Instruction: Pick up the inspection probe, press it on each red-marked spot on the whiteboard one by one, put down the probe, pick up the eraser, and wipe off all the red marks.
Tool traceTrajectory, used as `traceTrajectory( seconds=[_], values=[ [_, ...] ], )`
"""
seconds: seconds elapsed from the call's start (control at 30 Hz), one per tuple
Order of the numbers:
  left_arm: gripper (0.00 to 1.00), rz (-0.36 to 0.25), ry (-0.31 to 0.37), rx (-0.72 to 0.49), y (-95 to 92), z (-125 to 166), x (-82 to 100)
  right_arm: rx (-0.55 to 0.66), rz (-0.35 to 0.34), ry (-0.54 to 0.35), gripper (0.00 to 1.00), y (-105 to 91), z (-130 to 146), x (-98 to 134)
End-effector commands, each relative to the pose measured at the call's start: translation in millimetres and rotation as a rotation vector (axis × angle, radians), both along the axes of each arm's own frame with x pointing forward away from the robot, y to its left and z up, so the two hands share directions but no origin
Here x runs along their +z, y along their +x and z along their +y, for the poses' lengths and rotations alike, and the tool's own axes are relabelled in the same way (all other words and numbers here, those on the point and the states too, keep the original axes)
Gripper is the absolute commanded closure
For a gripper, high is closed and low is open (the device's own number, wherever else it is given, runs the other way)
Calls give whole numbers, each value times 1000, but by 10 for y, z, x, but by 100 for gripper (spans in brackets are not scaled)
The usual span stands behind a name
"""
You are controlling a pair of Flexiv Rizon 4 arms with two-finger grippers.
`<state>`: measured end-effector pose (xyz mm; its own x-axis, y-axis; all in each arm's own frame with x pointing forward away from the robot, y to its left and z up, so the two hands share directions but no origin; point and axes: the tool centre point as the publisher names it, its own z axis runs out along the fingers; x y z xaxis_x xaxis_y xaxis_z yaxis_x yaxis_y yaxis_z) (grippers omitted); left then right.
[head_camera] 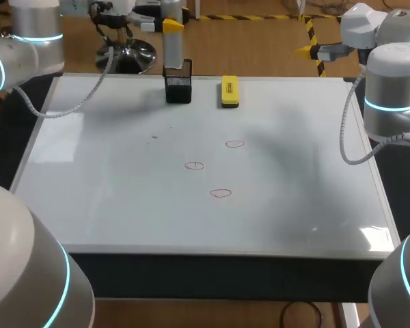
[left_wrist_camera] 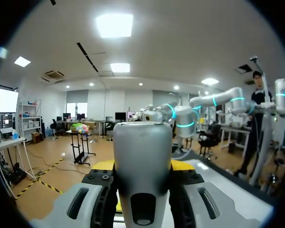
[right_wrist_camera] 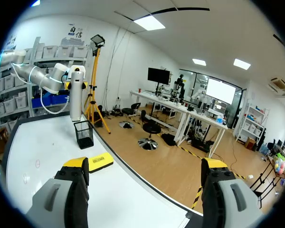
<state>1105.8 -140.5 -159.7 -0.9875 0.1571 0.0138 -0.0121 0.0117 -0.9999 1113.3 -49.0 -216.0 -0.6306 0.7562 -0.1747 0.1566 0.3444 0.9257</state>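
Head view: a whiteboard (head_camera: 123, 205) covers the surface. Three red marks (head_camera: 220, 193) are drawn in thin outline near its middle, well apart from one another, none wiped. At the far edge stands a black mesh holder (head_camera: 178, 89), and just to its right lies the yellow eraser (head_camera: 229, 91), untouched. The left hand (head_camera: 171, 26) is above the holder, pinching the silver probe (head_camera: 172, 48) upright. The probe's lower end sits about level with the holder's rim, and it is unclear whether it has come clear. The right hand (head_camera: 318, 50) hangs beyond the far right corner, well away from everything.

Left wrist view: the left hand (left_wrist_camera: 142, 166) is pressed against the probe (left_wrist_camera: 142, 142) from both sides, with the yellow tips showing at either side of the silver barrel.

Right wrist view: the right hand (right_wrist_camera: 145, 166) is spread wide with nothing between its fingers. Ahead of it lie the eraser (right_wrist_camera: 99, 162) and the holder (right_wrist_camera: 84, 134), with the probe (right_wrist_camera: 76, 97) upright above the holder.

By the look of it, the task is at its first step, with the probe gripped but no mark pressed yet. Still to do are pressing all three marks, setting the probe down, taking the eraser and wiping.
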Motion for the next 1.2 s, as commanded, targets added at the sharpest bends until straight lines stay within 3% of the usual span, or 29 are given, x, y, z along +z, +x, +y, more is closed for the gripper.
traceTrajectory(
  seconds=[0.03, 0.17, 0.57, 0.9, 1.2],
  values=[
    [100, -13, 38, 233, -204, 117, 82, 1, 1, -1, 0, 3, -3, 1],
    [100, -44, 31, 252, -330, 264, 60, 1, 1, -1, 0, 3, -3, 1],
    [100, -26, 18, 313, -526, 668, -123, 1, 1, -1, 0, 3, -3, 1],
    [100, -31, -32, 362, -555, 1088, -395, 1, 1, -1, 0, 3, -3, 1],
    [100, -29, -60, 352, -517, 1251, -600, 1, 1, -1, 0, 3, -3, 1]
  ],
)
